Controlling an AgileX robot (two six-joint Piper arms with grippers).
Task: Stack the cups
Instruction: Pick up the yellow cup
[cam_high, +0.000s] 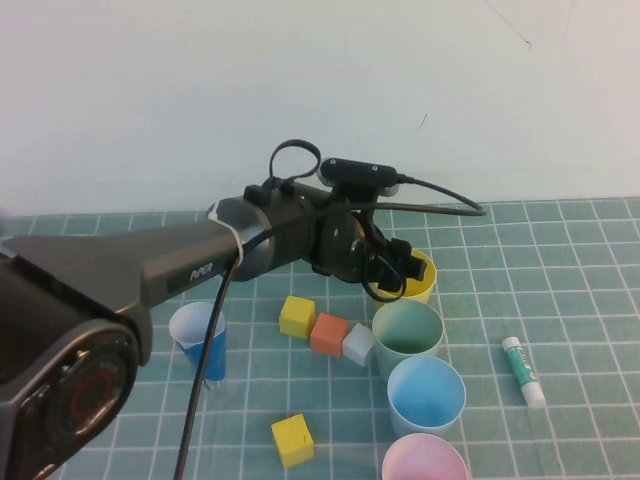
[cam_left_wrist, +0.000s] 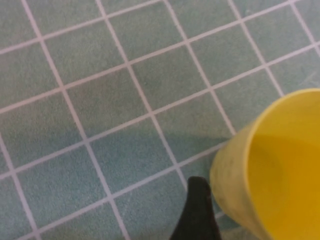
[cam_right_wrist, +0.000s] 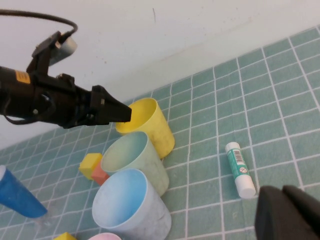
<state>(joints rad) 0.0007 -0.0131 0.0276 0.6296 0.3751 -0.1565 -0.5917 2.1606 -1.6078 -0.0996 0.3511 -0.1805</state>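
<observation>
Four cups stand in a row running toward me: yellow, pale green, light blue and pink. My left gripper is at the yellow cup's near-left rim and looks open. In the left wrist view one dark finger sits just outside the yellow cup's wall; the other finger is hidden. The right wrist view shows the left gripper at the yellow cup's rim. My right gripper is shut and empty, hovering right of the cups near the glue stick; it is out of the high view.
A narrow dark blue cone cup stands at the left. Yellow, orange and grey cubes lie left of the green cup; another yellow cube is nearer. A glue stick lies at the right.
</observation>
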